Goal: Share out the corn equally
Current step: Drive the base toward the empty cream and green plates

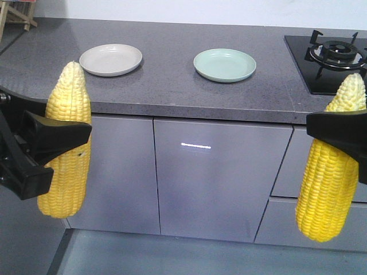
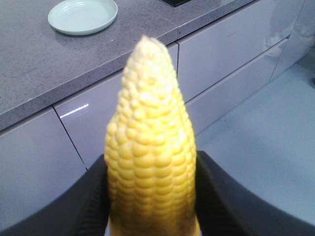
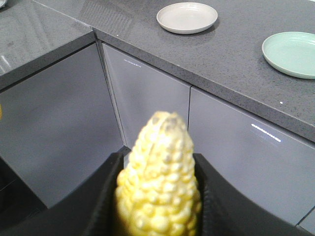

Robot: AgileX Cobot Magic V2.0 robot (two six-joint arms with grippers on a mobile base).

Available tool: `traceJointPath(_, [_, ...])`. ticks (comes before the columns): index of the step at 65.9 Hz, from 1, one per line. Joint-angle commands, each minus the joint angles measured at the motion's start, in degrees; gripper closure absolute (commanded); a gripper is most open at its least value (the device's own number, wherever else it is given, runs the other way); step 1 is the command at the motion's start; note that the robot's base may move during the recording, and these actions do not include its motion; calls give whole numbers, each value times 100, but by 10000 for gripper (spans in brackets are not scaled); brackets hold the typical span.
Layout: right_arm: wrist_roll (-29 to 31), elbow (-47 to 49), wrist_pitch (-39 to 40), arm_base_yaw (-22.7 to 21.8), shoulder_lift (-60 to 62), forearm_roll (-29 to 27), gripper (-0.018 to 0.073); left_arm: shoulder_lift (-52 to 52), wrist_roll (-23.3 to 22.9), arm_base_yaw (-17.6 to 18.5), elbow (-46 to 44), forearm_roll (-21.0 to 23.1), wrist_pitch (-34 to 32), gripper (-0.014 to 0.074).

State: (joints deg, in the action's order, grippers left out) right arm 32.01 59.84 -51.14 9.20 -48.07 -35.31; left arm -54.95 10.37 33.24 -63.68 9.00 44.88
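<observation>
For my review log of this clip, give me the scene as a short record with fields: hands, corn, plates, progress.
left hand: shut on left cob, upright, tip up
right hand: shut on right cob, upright, tip up
plates: beige plate and green plate, apart on the grey countertop, neither holding corn
other: gas burner at the counter's right end
progress: no corn placed yet; one cob in each hand

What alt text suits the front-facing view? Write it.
The left black pincer grips the left yellow corn cob upright; the right black pincer grips the right yellow corn cob. A grey speckled countertop holds an empty beige round plate and an empty pale green round plate.
</observation>
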Motion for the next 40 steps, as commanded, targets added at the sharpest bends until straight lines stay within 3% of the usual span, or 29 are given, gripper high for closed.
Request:
traceJointPath(1, [35,138,346,-27,23,-152,391,47,-9,-13,-125,95,-380,346])
traceJointPath(40, [35,138,346,-27,23,-152,391,47,-9,-13,-125,95,-380,346])
